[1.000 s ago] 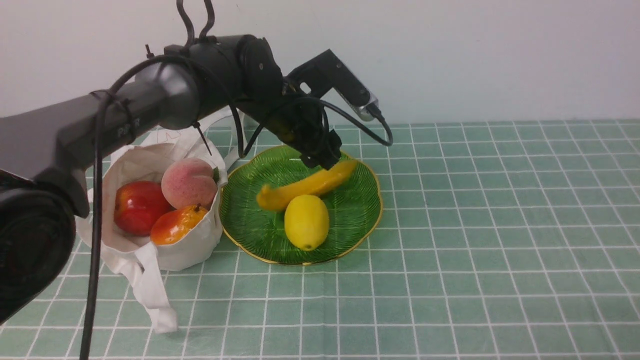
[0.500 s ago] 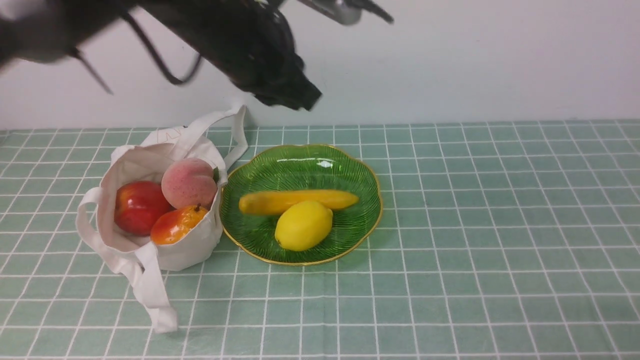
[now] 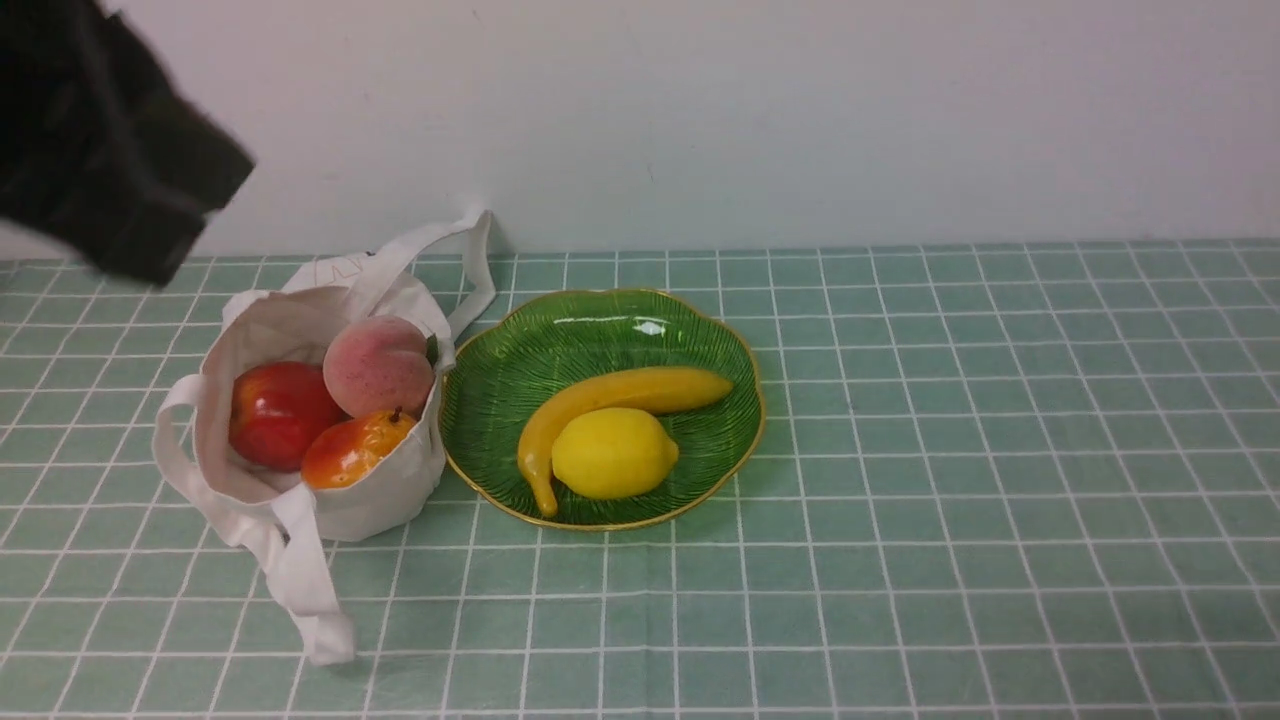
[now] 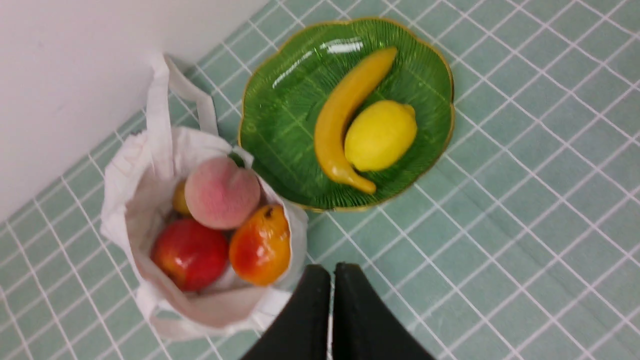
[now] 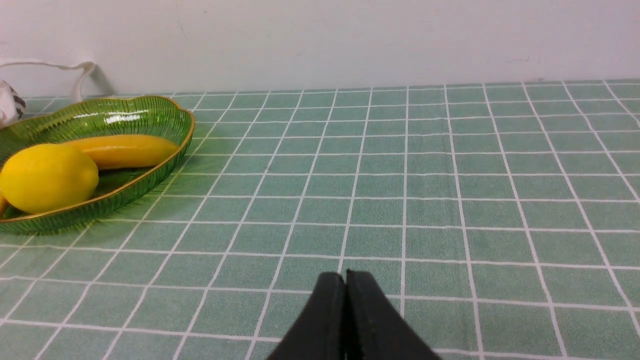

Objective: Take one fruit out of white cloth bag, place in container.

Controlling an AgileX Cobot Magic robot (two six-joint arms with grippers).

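The yellow banana lies free in the green gold-rimmed dish, curved round a lemon. Left of the dish stands the white cloth bag, mouth open, with its straps trailing. My left arm is a dark blur high at the far left, well clear of both. From the left wrist view, the left gripper is shut and empty, high above the bag and the banana. My right gripper is shut and empty, low over the cloth to the right of the dish.
The bag holds a pink peach, a red apple and an orange-red fruit. One strap lies on the green checked tablecloth toward the front. A pale wall closes the back.
My left gripper let go of the banana over the dish, rose and swung away to the far left, and only then shut. The banana settled round the lemon, which shifted slightly.
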